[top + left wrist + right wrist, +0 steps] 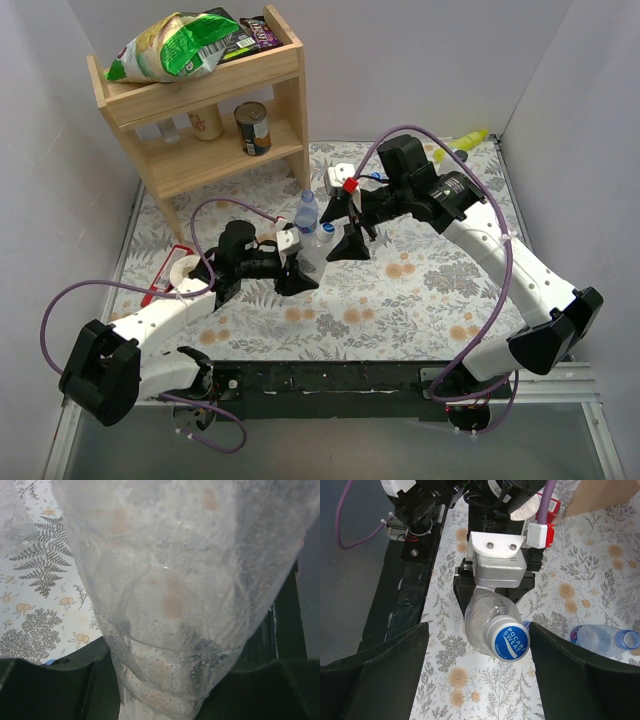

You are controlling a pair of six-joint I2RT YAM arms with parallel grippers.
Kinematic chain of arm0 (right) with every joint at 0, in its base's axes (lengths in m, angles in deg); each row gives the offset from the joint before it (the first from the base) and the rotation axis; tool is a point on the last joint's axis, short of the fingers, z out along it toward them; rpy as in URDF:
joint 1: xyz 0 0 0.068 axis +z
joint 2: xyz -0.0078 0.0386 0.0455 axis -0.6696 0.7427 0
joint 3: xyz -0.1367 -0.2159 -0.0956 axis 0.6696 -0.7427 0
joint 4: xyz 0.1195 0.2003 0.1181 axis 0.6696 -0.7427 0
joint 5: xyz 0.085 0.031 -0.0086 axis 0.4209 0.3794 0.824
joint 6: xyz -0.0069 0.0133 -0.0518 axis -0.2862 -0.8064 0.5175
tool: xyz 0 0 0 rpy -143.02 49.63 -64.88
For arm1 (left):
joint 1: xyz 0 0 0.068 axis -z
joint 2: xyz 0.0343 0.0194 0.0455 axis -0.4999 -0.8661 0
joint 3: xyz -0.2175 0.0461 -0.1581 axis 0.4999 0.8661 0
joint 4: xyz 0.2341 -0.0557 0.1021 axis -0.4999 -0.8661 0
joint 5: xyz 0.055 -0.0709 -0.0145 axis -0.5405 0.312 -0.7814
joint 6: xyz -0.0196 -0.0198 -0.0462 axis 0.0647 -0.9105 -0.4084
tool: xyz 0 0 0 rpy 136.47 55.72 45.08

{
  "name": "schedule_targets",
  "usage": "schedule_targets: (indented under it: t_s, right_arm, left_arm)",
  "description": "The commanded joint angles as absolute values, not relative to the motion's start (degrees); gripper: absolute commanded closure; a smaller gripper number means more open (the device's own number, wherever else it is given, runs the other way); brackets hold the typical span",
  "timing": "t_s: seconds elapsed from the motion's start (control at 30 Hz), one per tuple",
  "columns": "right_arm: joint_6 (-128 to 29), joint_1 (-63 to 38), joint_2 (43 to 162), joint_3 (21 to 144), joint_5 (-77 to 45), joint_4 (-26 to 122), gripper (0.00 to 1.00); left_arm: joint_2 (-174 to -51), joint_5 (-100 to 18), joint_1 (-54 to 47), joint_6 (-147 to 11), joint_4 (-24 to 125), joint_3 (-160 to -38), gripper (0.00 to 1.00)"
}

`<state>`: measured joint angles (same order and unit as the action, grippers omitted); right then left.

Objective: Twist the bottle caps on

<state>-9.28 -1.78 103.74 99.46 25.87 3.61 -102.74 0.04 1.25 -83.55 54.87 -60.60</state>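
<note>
My left gripper (297, 272) is shut on the body of a clear bottle (312, 255), holding it tilted with its neck toward the right arm. In the left wrist view the bottle (170, 580) fills the frame between the fingers (45, 690). A blue and white cap (506, 641) sits on its neck. My right gripper (478, 630) is wide open, one finger on each side of the cap and not touching it; it also shows in the top view (340, 232). A second clear bottle (605, 639) with a blue label (307, 212) stands just beyond. A loose blue cap (327, 228) lies beside it.
A wooden shelf (215, 95) stands at the back left with a tin can (253, 128) and snack bags (180, 45). A yellow-green bottle lies at the back right. A red and white holder (175, 272) sits by the left arm.
</note>
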Motion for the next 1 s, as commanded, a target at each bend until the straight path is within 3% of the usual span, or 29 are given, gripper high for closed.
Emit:
schedule_targets:
  t_s: [0.0, 0.47, 0.67, 0.83, 0.97]
  right_arm:
    - [-7.67, -1.52, 102.01, 99.63, 28.78, 2.8, 0.14]
    - [-7.84, -1.52, 98.85, 97.09, 19.39, -6.17, 0.16]
    - [-8.19, -3.27, 99.11, 98.39, 12.96, -4.59, 0.18]
    - [-2.23, -4.07, 99.82, 100.25, 19.98, -1.96, 0.21]
    - [-0.99, -2.66, 100.6, 99.54, 22.71, 0.25, 0.21]
  left_arm:
    - [-103.06, 0.0, 1.38, -87.74, 57.78, -61.83, 1.0]
    - [-102.27, -4.39, -0.47, -93.55, 62.36, -61.12, 1.0]
    - [-102.62, 0.53, 0.41, -76.71, 52.19, -63.31, 1.0]
    - [-102.01, -0.26, 0.68, -61.14, 40.39, -64.9, 1.0]
    - [-102.09, 0.09, 0.68, -60.67, 39.42, -66.22, 1.0]
